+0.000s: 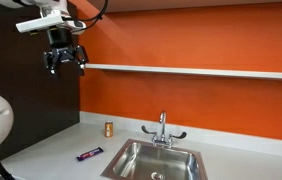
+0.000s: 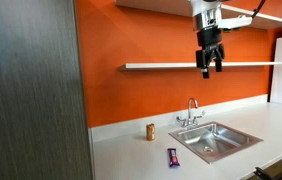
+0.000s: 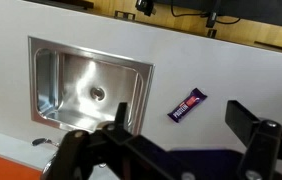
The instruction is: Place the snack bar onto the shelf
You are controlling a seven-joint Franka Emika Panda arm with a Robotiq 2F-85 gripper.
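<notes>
The snack bar (image 1: 89,154) lies flat on the pale countertop just beside the sink, in a dark purple-blue wrapper. It also shows in an exterior view (image 2: 173,155) and in the wrist view (image 3: 188,104). The shelf (image 1: 181,70) is a thin white ledge across the orange wall, seen in both exterior views (image 2: 171,66). My gripper (image 1: 65,62) hangs high in the air near shelf height, far above the bar. It also shows in an exterior view (image 2: 210,66). Its fingers (image 3: 184,115) are spread apart and hold nothing.
A steel sink (image 1: 156,160) with a faucet (image 1: 163,128) is set in the countertop (image 1: 51,150). A small orange-brown can (image 1: 108,128) stands by the wall. A dark panel (image 1: 21,90) bounds one side.
</notes>
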